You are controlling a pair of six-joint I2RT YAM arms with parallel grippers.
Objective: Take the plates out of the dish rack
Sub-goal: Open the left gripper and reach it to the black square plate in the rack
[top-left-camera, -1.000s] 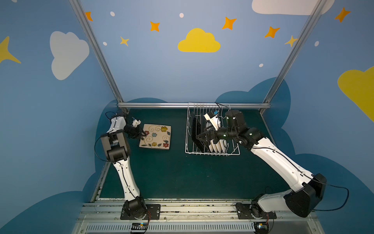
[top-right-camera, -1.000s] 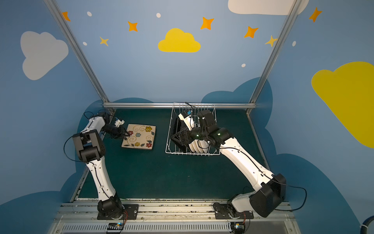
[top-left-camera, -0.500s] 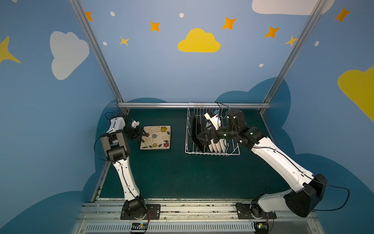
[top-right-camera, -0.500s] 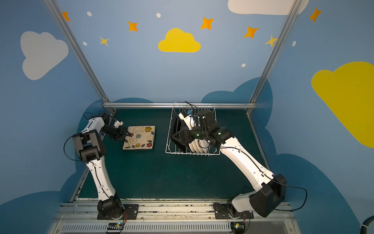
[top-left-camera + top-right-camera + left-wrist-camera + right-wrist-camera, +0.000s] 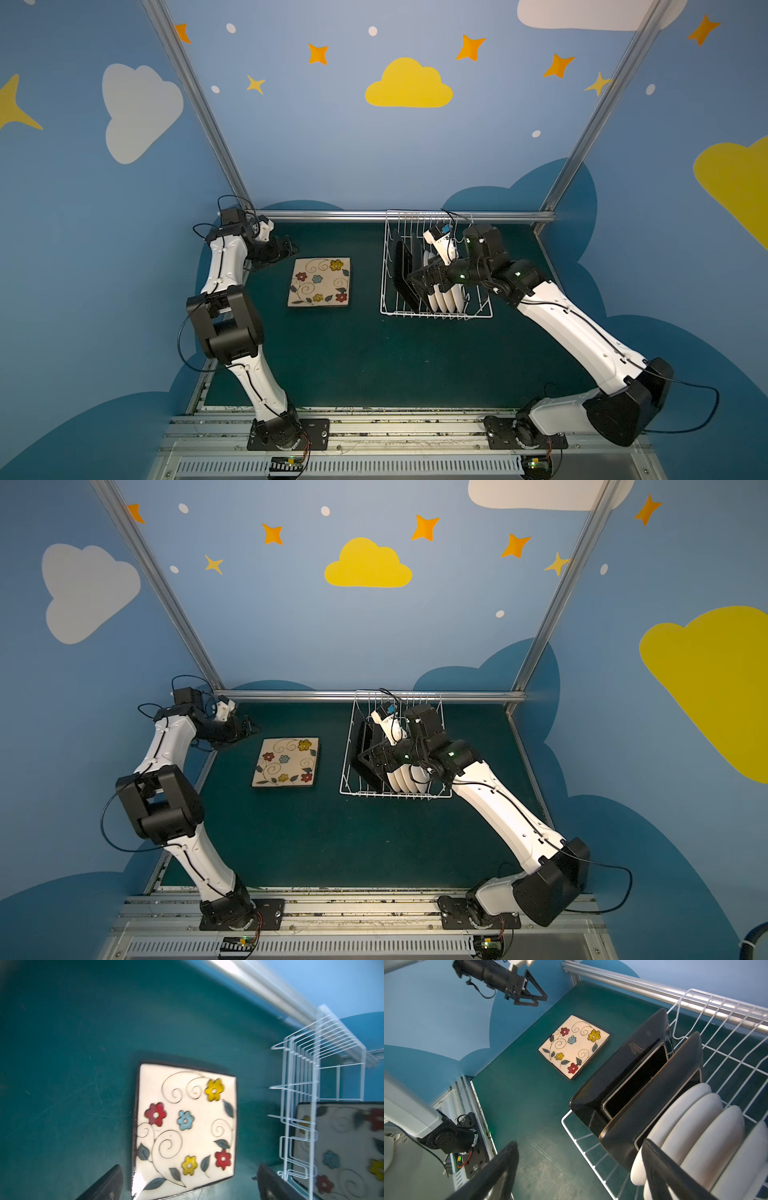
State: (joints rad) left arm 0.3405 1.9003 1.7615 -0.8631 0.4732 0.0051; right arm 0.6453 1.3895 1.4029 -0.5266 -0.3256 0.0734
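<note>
L tool [image 5: 288,249] released, jaws wide, near back-left corner of floral plate [image 5: 319,282], not touching. Plate lies flat, face up on worktop [image 5: 353,365], w/ a clear strip btwn its right edge and the dish rack [image 5: 432,314]. R tool [image 5: 417,279] also spread, over the rack, jaws not astride the upper edge of the square plates [image 5: 654,1105] standing on edge there; contact can't tell. Round white plates [image 5: 695,1126] are packed right beside them. Front of worktop is open.
</note>
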